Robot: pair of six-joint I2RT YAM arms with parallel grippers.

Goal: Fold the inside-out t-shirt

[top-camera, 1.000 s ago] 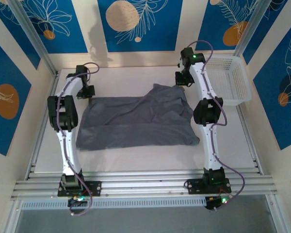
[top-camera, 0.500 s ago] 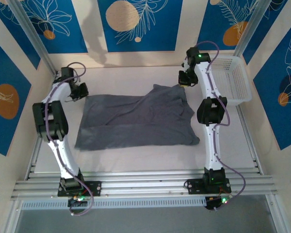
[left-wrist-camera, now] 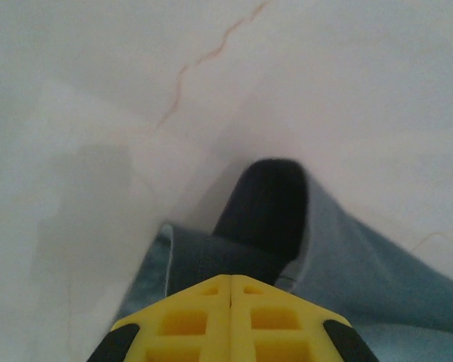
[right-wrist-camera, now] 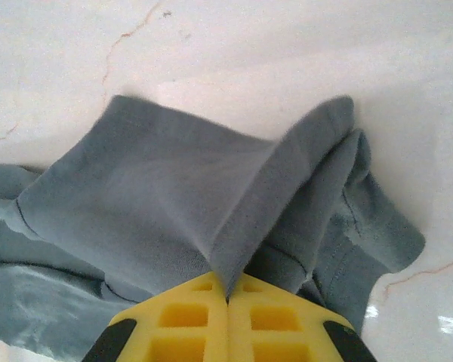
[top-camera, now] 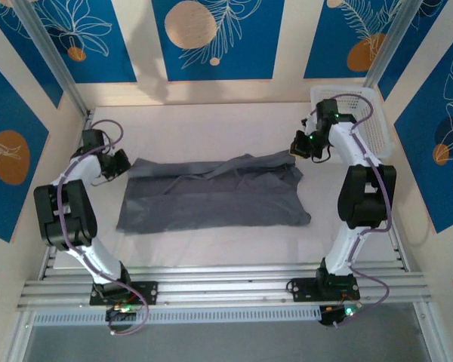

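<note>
Top external: my left gripper (top-camera: 121,163) and right gripper (top-camera: 297,148) each pinch a far corner of the t-shirt (top-camera: 211,194), starting a fold; next I should draw both evenly nearward.

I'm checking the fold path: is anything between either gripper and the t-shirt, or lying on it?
Nothing visible. The left gripper and right gripper are both shut on the far edge of the t-shirt; the white basket sits off to its right, not on the cloth.
</note>
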